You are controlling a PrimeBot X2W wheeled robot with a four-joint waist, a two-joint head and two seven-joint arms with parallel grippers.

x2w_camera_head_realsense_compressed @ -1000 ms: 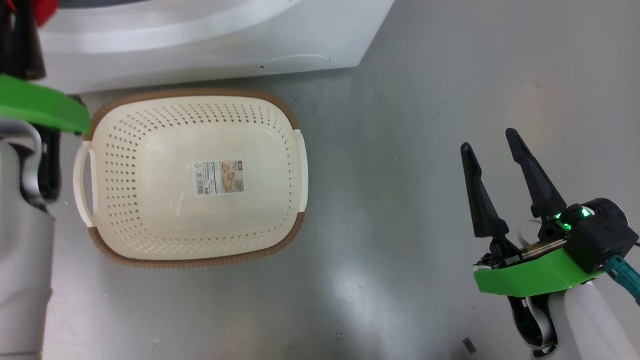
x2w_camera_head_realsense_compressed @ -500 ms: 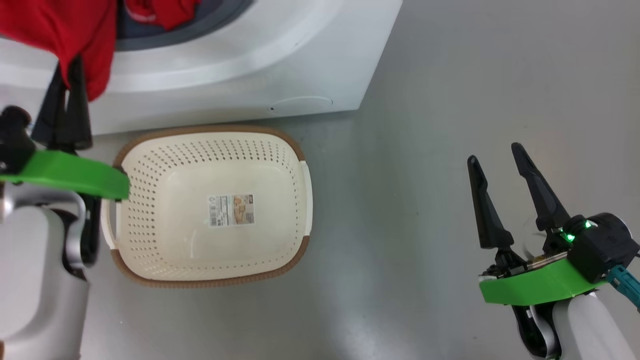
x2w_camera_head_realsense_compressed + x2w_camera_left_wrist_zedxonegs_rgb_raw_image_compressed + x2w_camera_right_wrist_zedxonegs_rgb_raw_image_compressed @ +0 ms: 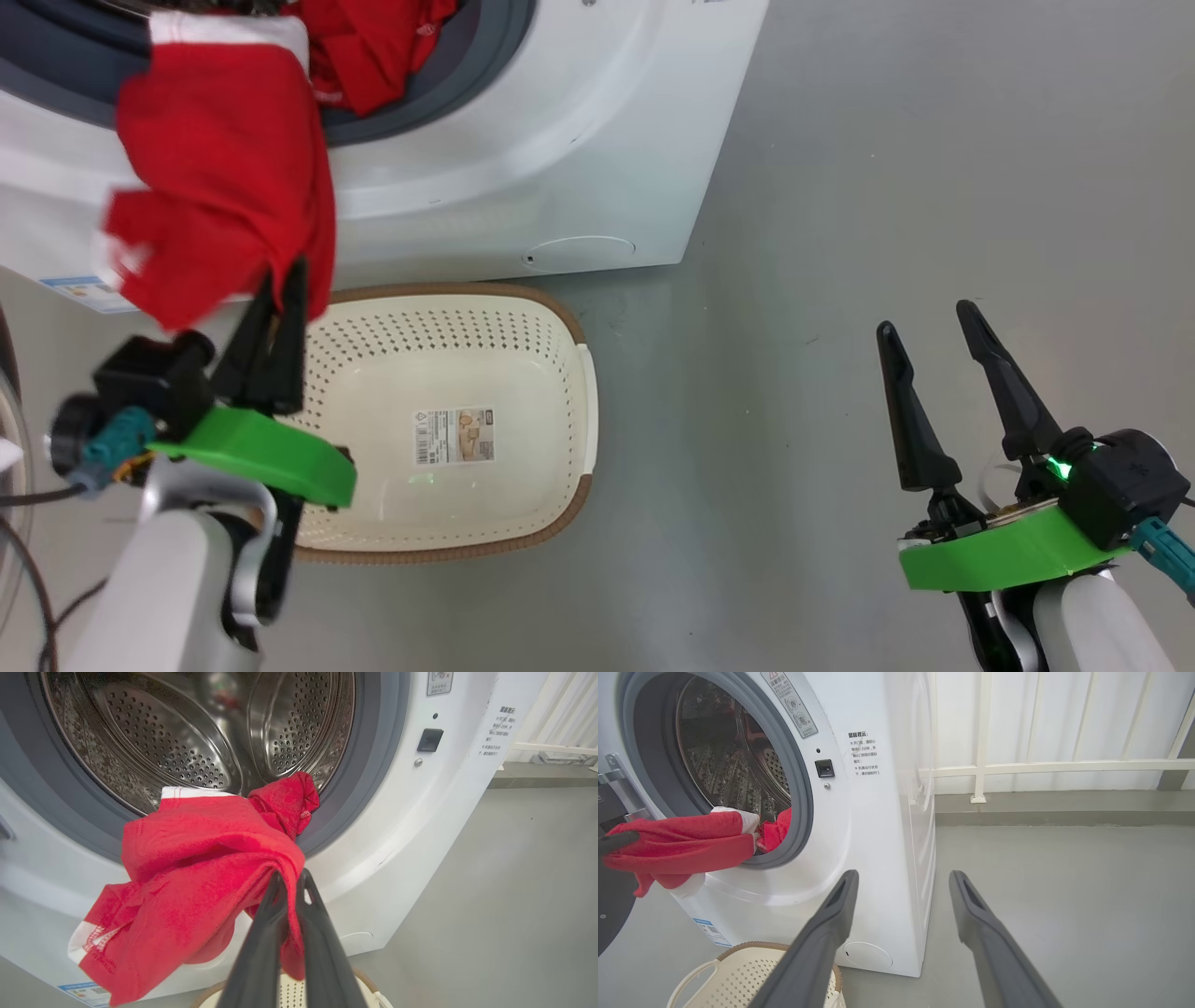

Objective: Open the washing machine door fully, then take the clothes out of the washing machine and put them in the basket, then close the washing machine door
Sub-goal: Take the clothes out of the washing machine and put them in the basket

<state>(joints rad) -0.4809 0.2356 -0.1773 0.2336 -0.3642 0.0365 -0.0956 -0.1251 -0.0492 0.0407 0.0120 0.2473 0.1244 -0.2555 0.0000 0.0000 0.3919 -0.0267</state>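
You will find the washing machine [image 3: 579, 131] with its opening uncovered; the washing machine door [image 3: 611, 910] shows as a dark rounded edge at the left of the right wrist view, swung clear of the mouth. Inside, the steel drum [image 3: 187, 742] holds one bunched piece of the clothes [image 3: 373, 47], lying at the lower lip against the grey rubber ring [image 3: 359, 788]. A second red garment [image 3: 224, 205] with a white hem reaches from that lip out over the machine's white front and hangs in folds in the air. The basket [image 3: 560, 331] sits on the grey floor [image 3: 840, 187] just in front of the machine; its floor carries a paper label [image 3: 455, 436]. The hanging garment is above the basket's left end and is not in it. On the left gripper [image 3: 290, 877], note the jaws drawn together and clamped on a fold of the hanging garment, above the basket's rim. On the right gripper [image 3: 924, 317], note the jaws spread wide apart, holding and touching nothing, over bare floor well to the right of the basket.
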